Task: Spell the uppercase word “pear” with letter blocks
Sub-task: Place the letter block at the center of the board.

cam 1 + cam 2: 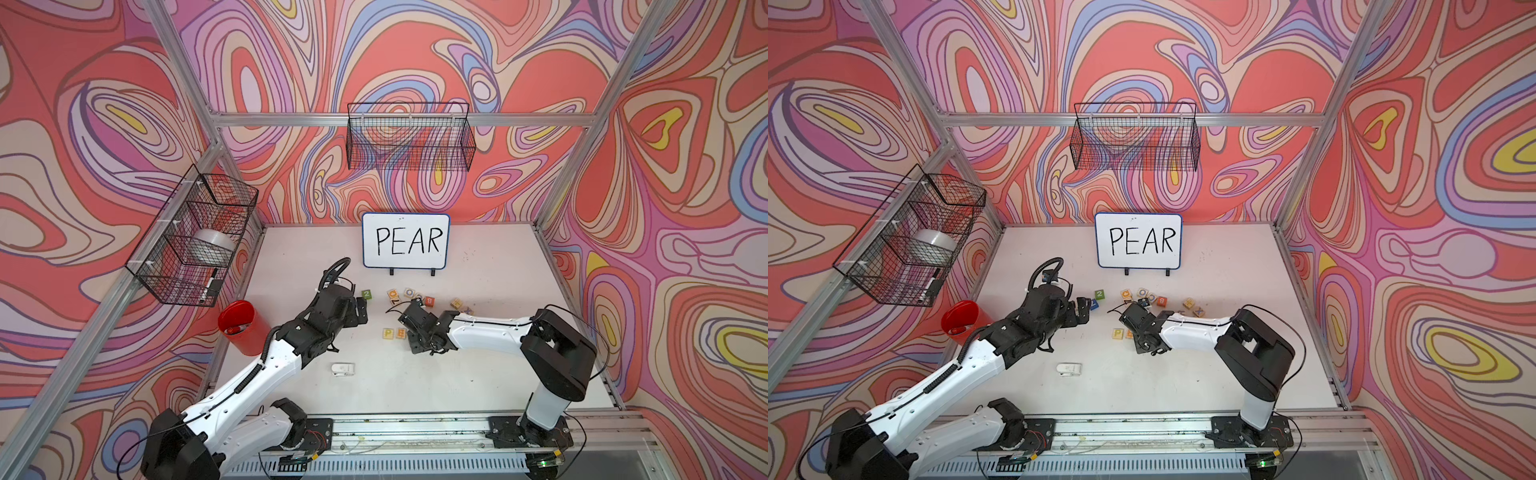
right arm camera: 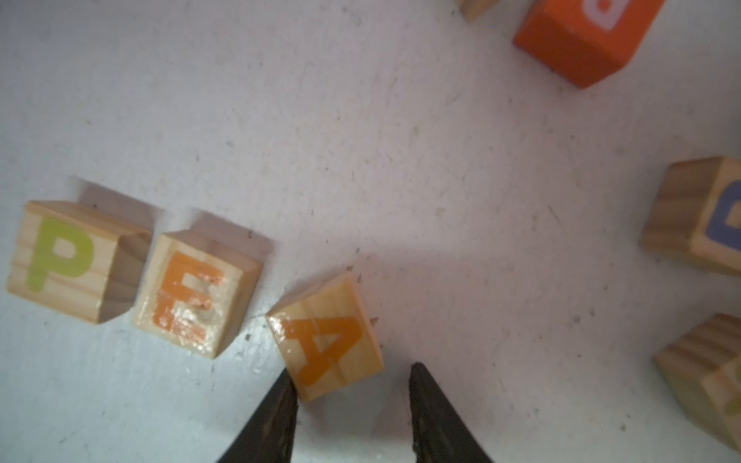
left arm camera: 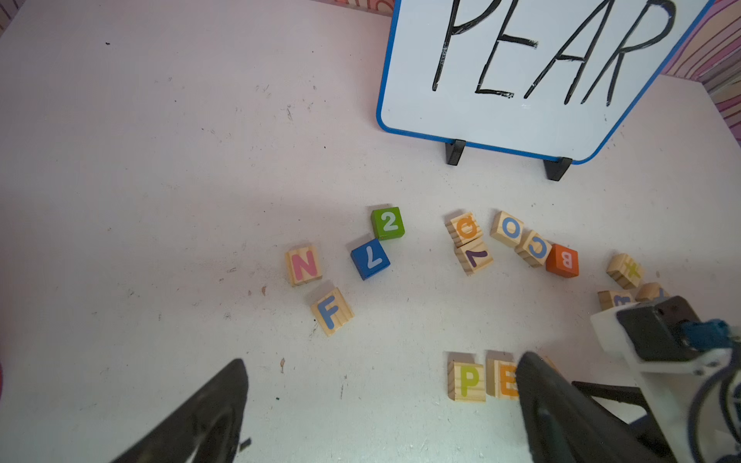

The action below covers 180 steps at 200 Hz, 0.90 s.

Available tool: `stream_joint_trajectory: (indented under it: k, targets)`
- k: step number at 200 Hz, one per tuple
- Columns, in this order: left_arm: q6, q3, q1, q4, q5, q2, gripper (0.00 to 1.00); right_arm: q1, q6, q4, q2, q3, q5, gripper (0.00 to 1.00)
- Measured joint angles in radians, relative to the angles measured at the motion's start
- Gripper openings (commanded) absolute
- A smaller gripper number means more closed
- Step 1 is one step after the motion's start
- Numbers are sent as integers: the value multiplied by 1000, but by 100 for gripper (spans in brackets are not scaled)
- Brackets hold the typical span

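Three of the letter blocks lie in a row on the white table: P (image 2: 66,260) (image 3: 467,379), E (image 2: 192,292) (image 3: 503,381) and A (image 2: 328,340). The A is turned askew and sits a little apart from the E. My right gripper (image 2: 352,369) (image 1: 409,334) hangs open just over the A; one finger touches its corner and the other stands apart. Both top views hide the A under that gripper. A wooden block with a blue letter (image 3: 615,300) is partly covered and unreadable. My left gripper (image 3: 381,385) (image 1: 360,309) is wide open with nothing in it, left of the row.
A whiteboard reading PEAR (image 1: 406,240) stands at the back. Loose cubes lie behind the row: N (image 3: 303,264), F (image 3: 331,310), green 2 (image 3: 387,222), blue 7 (image 3: 369,258), orange B (image 3: 562,260). A red cup (image 1: 241,326) stands left, and a small white object (image 1: 343,369) lies in front.
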<state>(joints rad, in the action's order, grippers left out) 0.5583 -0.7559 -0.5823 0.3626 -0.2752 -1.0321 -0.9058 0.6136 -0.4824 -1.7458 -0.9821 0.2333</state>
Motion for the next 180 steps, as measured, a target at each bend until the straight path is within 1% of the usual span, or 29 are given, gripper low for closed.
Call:
stream_joint_trajectory:
  k: [49, 107, 128, 144, 180]
  targets:
    - [-5, 0, 0, -1, 4, -9, 100, -1, 70, -5, 5, 7, 30, 47]
    - [-5, 0, 0, -2, 6, -11, 100, -1, 118, -28, 13, 16, 83, 47]
    - [-6, 0, 0, -9, 7, -13, 100, -1, 130, -35, 33, 36, 87, 49]
    - [-6, 0, 0, -13, 7, -18, 100, -1, 135, -26, 52, 50, 76, 55]
    - [-6, 1, 0, -16, 7, -19, 100, -1, 174, 37, 110, 60, 43, 57]
